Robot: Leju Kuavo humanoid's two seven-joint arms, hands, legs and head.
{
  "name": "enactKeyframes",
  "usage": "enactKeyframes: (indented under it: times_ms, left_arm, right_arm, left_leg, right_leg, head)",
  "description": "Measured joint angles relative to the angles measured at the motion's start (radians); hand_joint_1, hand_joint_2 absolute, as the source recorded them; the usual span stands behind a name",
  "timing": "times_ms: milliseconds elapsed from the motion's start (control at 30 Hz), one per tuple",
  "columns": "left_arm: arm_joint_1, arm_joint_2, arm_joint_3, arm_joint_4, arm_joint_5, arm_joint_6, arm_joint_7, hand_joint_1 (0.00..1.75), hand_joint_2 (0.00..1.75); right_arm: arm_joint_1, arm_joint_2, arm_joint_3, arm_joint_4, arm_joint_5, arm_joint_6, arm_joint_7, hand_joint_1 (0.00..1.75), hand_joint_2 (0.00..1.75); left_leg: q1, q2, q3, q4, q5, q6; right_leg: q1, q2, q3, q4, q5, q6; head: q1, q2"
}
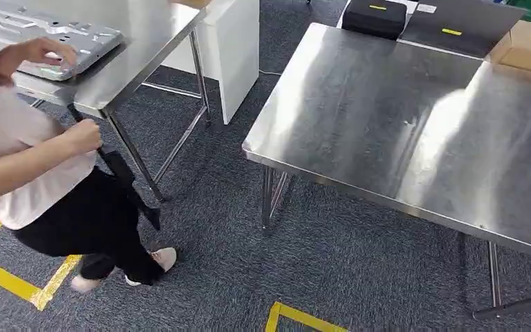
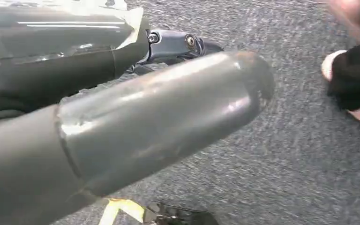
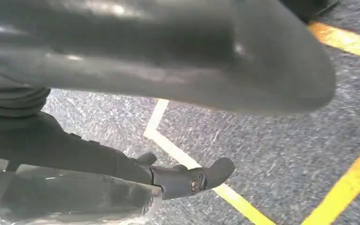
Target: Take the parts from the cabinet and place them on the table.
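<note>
Each hand, left hand (image 2: 136,126) and right hand (image 3: 168,56), is empty. Once we hold parts, we should face the steel table (image 1: 415,131) squarely, then lower them flat.

The steel worktop (image 1: 415,131) lies bare across its middle; a black case (image 1: 375,16) sits at its far edge, and a person (image 1: 34,173) stands well left of it.

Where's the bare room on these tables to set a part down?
The large steel table is bare from its near edge back to the black case and cardboard box. The smaller table is crowded: a metal panel and a person working there.
</note>
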Motion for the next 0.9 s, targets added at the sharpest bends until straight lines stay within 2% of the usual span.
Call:
enactKeyframes:
  times_ms: [33, 67, 100, 167, 200, 233, 267, 300, 333, 367, 400, 433, 467, 500, 533, 567, 633, 667, 700, 733, 767, 800, 833, 867, 900]
  left_arm:
    - [0.000, 0.000, 0.000, 0.000, 0.000, 0.001, 0.000, 0.00, 0.00]
    - [0.000, -0.002, 0.000, 0.000, 0.000, 0.002, 0.000, 0.00, 0.00]
    - [0.000, -0.003, 0.000, 0.000, 0.000, 0.004, 0.000, 0.00, 0.00]
    - [0.001, -0.004, 0.000, 0.000, 0.000, 0.007, 0.000, 0.00, 0.00]
    - [0.003, -0.003, 0.002, 0.000, 0.000, 0.008, -0.001, 0.00, 0.00]
    - [0.004, -0.004, 0.003, 0.000, 0.000, 0.008, -0.002, 0.00, 0.00]
    - [0.004, -0.005, 0.004, 0.001, 0.000, 0.008, -0.002, 0.00, 0.00]
    - [0.004, -0.005, 0.005, 0.001, 0.000, 0.008, -0.002, 0.00, 0.00]
    - [0.004, -0.006, 0.006, 0.001, 0.000, 0.008, -0.002, 0.00, 0.00]
    - [0.004, -0.006, 0.006, 0.001, -0.002, 0.008, -0.002, 0.00, 0.00]
    - [0.004, -0.006, 0.007, 0.001, -0.002, 0.008, -0.002, 0.00, 0.00]
    - [0.004, -0.006, 0.007, 0.001, -0.002, 0.008, -0.002, 0.00, 0.00]
    - [0.003, -0.006, 0.008, 0.001, -0.002, 0.008, -0.002, 0.00, 0.00]
    - [0.002, -0.006, 0.008, 0.001, -0.007, 0.007, -0.003, 0.00, 0.00]
    - [0.001, -0.006, 0.008, 0.001, -0.014, 0.005, -0.005, 0.00, 0.00]
    - [-0.001, -0.005, 0.008, 0.001, -0.016, 0.004, -0.005, 0.00, 0.00]
    - [-0.002, -0.005, 0.008, 0.001, -0.023, -0.002, -0.005, 0.00, 0.00]
    - [-0.002, -0.004, 0.008, 0.001, -0.024, -0.002, -0.005, 0.00, 0.00]
    - [-0.002, -0.004, 0.008, 0.001, -0.025, -0.003, -0.004, 0.00, 0.00]
    - [-0.003, -0.005, 0.008, 0.001, -0.027, -0.003, -0.004, 0.00, 0.00]
    - [-0.003, -0.004, 0.008, 0.001, -0.028, -0.003, -0.004, 0.00, 0.00]
    - [-0.003, -0.004, 0.008, 0.001, -0.028, -0.003, -0.004, 0.00, 0.00]
    - [-0.003, -0.003, 0.008, 0.001, -0.028, -0.003, -0.005, 0.00, 0.00]
    - [-0.003, -0.003, 0.008, 0.001, -0.028, -0.004, -0.005, 0.00, 0.00]
    - [-0.003, -0.003, 0.008, 0.001, -0.028, -0.004, -0.005, 0.00, 0.00]
  right_arm:
    - [-0.002, -0.001, 0.001, 0.000, 0.001, 0.000, 0.000, 0.00, 0.00]
    - [-0.003, -0.003, 0.002, 0.000, 0.001, 0.000, 0.000, 0.00, 0.00]
    - [-0.003, -0.003, 0.002, 0.000, 0.001, 0.000, 0.000, 0.00, 0.00]
    - [0.001, -0.003, 0.004, 0.000, 0.001, 0.000, 0.000, 0.00, 0.00]
    - [0.001, -0.002, 0.004, 0.000, 0.000, 0.003, 0.000, 0.00, 0.00]
    - [-0.001, -0.003, 0.005, 0.000, -0.002, 0.003, 0.000, 0.00, 0.00]
    - [0.000, -0.003, 0.005, 0.000, -0.002, 0.003, 0.000, 0.00, 0.00]
    - [0.001, -0.003, 0.005, 0.000, -0.002, 0.003, 0.000, 0.00, 0.00]
    - [0.001, -0.003, 0.005, 0.000, -0.003, 0.003, 0.000, 0.00, 0.00]
    - [0.001, -0.003, 0.005, 0.000, -0.003, 0.003, 0.000, 0.00, 0.00]
    - [0.001, -0.003, 0.005, 0.000, -0.003, 0.003, 0.000, 0.00, 0.00]
    - [0.001, -0.004, 0.005, 0.000, -0.004, 0.003, 0.000, 0.00, 0.00]
    - [0.001, -0.004, 0.005, 0.000, -0.006, 0.003, 0.001, 0.00, 0.00]
    - [0.001, -0.004, 0.005, 0.000, -0.010, 0.003, 0.002, 0.00, 0.00]
    - [0.001, -0.003, 0.005, 0.000, -0.013, 0.002, 0.004, 0.00, 0.00]
    - [0.000, -0.001, 0.005, 0.000, -0.017, -0.001, 0.005, 0.00, 0.00]
    - [-0.001, 0.000, 0.005, 0.000, -0.021, -0.007, 0.006, 0.00, 0.00]
    - [0.000, 0.001, 0.005, 0.000, -0.021, -0.010, 0.006, 0.00, 0.00]
    - [0.001, 0.002, 0.005, 0.000, -0.021, -0.011, 0.006, 0.00, 0.00]
    - [0.003, 0.001, 0.005, 0.000, -0.021, -0.012, 0.006, 0.00, 0.00]
    - [0.004, 0.001, 0.005, 0.000, -0.021, -0.012, 0.006, 0.00, 0.00]
    - [0.004, 0.001, 0.005, 0.000, -0.021, -0.012, 0.006, 0.00, 0.00]
    - [0.004, 0.001, 0.005, 0.000, -0.020, -0.012, 0.006, 0.00, 0.00]
    - [0.004, 0.002, 0.005, 0.000, -0.019, -0.012, 0.006, 0.00, 0.00]
    - [0.005, 0.001, 0.005, 0.000, -0.018, -0.012, 0.006, 0.00, 0.00]
  left_leg:
    - [-0.006, 0.000, -0.007, 0.004, 0.009, -0.006]
    - [-0.006, 0.002, -0.011, 0.004, 0.020, -0.012]
    - [-0.005, 0.003, -0.009, -0.002, 0.031, -0.017]
    - [-0.004, 0.003, -0.010, -0.007, 0.047, -0.028]
    - [0.003, 0.001, -0.022, 0.000, 0.041, -0.032]
    - [0.004, -0.003, -0.038, 0.046, -0.045, -0.040]
    - [0.007, -0.003, -0.053, 0.112, -0.121, -0.047]
    - [0.009, -0.003, -0.070, 0.196, -0.185, -0.054]
    - [0.013, -0.003, -0.086, 0.288, -0.220, -0.061]
    - [0.016, -0.003, -0.087, 0.336, -0.216, -0.064]
    - [0.020, -0.003, -0.073, 0.348, -0.190, -0.067]
    - [0.025, -0.003, -0.040, 0.322, -0.154, -0.070]
    - [0.030, -0.003, 0.012, 0.259, -0.122, -0.072]
    - [0.033, -0.003, 0.082, 0.167, -0.112, -0.071]
    - [0.032, -0.005, 0.154, 0.079, -0.122, -0.067]
    - [0.029, -0.006, 0.182, 0.021, -0.133, -0.062]
    - [0.021, -0.007, 0.168, 0.020, -0.138, -0.057]
    - [0.020, -0.007, 0.165, 0.008, -0.136, -0.054]
    - [0.030, -0.004, 0.156, -0.017, -0.129, -0.040]
    - [0.024, -0.001, 0.142, -0.019, -0.118, -0.023]
    - [0.023, 0.000, 0.129, -0.017, -0.107, -0.013]
    - [0.019, 0.000, 0.112, -0.017, -0.093, -0.008]
    - [0.016, 0.002, 0.097, -0.016, -0.081, -0.007]
    - [0.015, 0.003, 0.081, -0.015, -0.069, -0.007]
    - [0.015, 0.004, 0.065, -0.014, -0.057, -0.009]
  right_leg:
    - [0.005, 0.001, 0.070, -0.102, -0.018, -0.010]
    - [0.012, 0.003, 0.084, -0.147, -0.030, -0.018]
    - [0.011, 0.004, 0.068, -0.140, -0.027, -0.021]
    - [0.011, 0.003, 0.058, -0.139, -0.015, -0.040]
    - [-0.010, 0.001, 0.052, -0.141, -0.001, -0.053]
    - [-0.004, -0.003, 0.035, -0.140, 0.015, -0.069]
    - [-0.004, -0.004, 0.022, -0.140, 0.026, -0.076]
    - [-0.003, -0.006, 0.009, -0.139, 0.039, -0.077]
    - [-0.002, -0.008, -0.007, -0.137, 0.051, -0.075]
    - [-0.002, -0.009, -0.017, -0.135, 0.060, -0.073]
    - [-0.002, -0.010, -0.028, -0.132, 0.068, -0.068]
    - [-0.003, -0.010, -0.041, -0.127, 0.075, -0.065]
    - [-0.004, -0.010, -0.054, -0.118, 0.081, -0.060]
    - [-0.005, -0.010, -0.065, -0.108, 0.084, -0.056]
    - [-0.002, -0.010, -0.076, -0.096, 0.085, -0.052]
    - [0.001, -0.010, -0.086, -0.082, 0.088, -0.049]
    - [-0.003, -0.011, -0.099, -0.082, 0.106, -0.023]
    - [-0.002, -0.011, -0.104, -0.081, 0.113, -0.013]
    - [0.004, -0.011, -0.116, -0.070, 0.104, -0.010]
    - [-0.001, -0.006, -0.138, -0.038, 0.062, -0.018]
    - [-0.001, -0.005, -0.162, 0.019, 0.009, -0.031]
    - [-0.003, -0.003, -0.183, 0.100, -0.045, -0.038]
    - [-0.004, -0.002, -0.200, 0.171, -0.077, -0.037]
    - [-0.004, -0.001, -0.207, 0.222, -0.084, -0.029]
    - [-0.005, -0.001, -0.196, 0.237, -0.067, -0.017]
  head:
    - [0.001, 0.000]
    - [-0.003, 0.000]
    - [-0.005, 0.000]
    - [-0.005, 0.000]
    - [-0.002, 0.000]
    - [-0.007, 0.000]
    - [-0.013, 0.000]
    - [-0.012, 0.000]
    - [-0.013, 0.000]
    - [-0.012, 0.000]
    - [-0.013, 0.000]
    - [-0.013, 0.000]
    - [-0.013, 0.000]
    - [-0.013, 0.000]
    - [-0.015, 0.000]
    - [-0.012, 0.000]
    - [-0.014, 0.000]
    - [-0.014, 0.000]
    - [-0.011, 0.000]
    - [-0.011, 0.000]
    - [-0.008, 0.000]
    - [-0.006, 0.000]
    - [-0.009, 0.000]
    - [-0.007, 0.000]
    - [-0.009, 0.000]
